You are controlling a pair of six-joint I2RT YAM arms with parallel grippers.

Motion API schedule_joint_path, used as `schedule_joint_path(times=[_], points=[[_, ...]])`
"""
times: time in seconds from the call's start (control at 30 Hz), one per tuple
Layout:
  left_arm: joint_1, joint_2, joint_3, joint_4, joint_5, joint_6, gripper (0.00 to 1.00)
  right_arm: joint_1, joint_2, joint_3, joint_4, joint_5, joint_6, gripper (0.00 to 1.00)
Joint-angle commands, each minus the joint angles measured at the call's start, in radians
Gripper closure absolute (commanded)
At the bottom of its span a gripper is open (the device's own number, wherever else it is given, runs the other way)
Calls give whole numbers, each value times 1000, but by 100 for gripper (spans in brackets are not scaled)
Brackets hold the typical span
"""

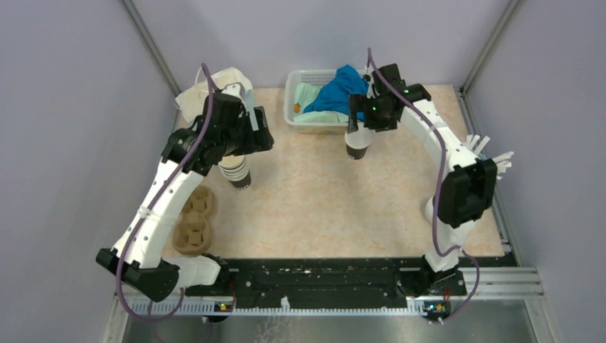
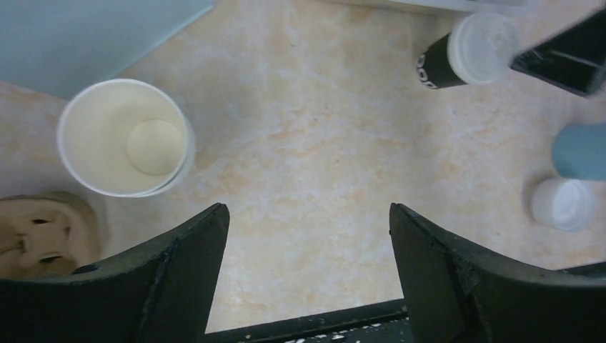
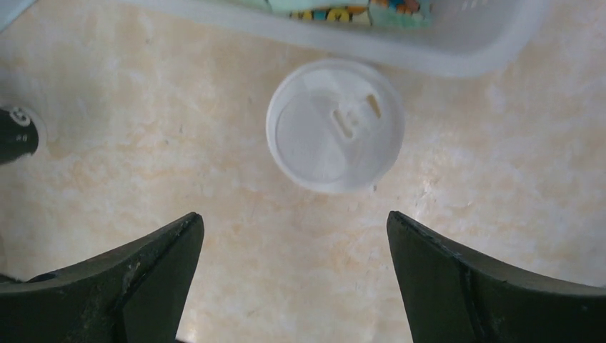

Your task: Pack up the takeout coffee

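1. The left gripper [image 2: 307, 214] hangs over the desk [image 1: 321, 200] with its jaws spread wide and nothing between them; only bare marbled surface shows in the gap.
2. Just beside it, off to its left in the wrist view, stands a stack of open cups [image 2: 125, 137]; it is upright and has no lid, so you look straight down into the cream inside; from above, its white rims and the lowest cup's black wall show beneath the arm.
3. The brown pulp tray [image 1: 194, 218] lies near the left edge of the desk, close to that stack but not touching it; its wells hold nothing that I can see.
4. The right gripper [image 3: 293, 218] is also spread wide and holds nothing; it hovers short of the lidded cup [image 3: 336, 136], whose lid lies beyond the fingertips, not between them.
5. That lidded cup stands upright, just in front of the white basket [image 1: 300, 118]; its round white lid sits on top with the sip slot visible.
6. A blue cloth [image 1: 336, 91] is heaped in the basket over pale green things.
7. Near the right edge of the left wrist view sits a light blue cup [image 2: 582, 150], and near it a stack of white lids stands on the desk.
8. The stack and the lidded cup are well apart; neither is in the tray.
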Motion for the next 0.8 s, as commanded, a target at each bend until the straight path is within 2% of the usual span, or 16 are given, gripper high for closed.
schedule_joint_path(times=[0.0,0.17,0.33,0.77], points=[[27,50,75,-130,-168,100,14,-5,-250,-196,-2,-144,16,2],[97,123,94,-153,-162,134,28,-5,-460,-412,29,-235,62,2],[142,193,83,-148,-148,155,45,-5,-600,-548,51,-261,100,2],[190,309,11,-40,-135,241,54,-6,-663,-567,17,-265,75,2]])
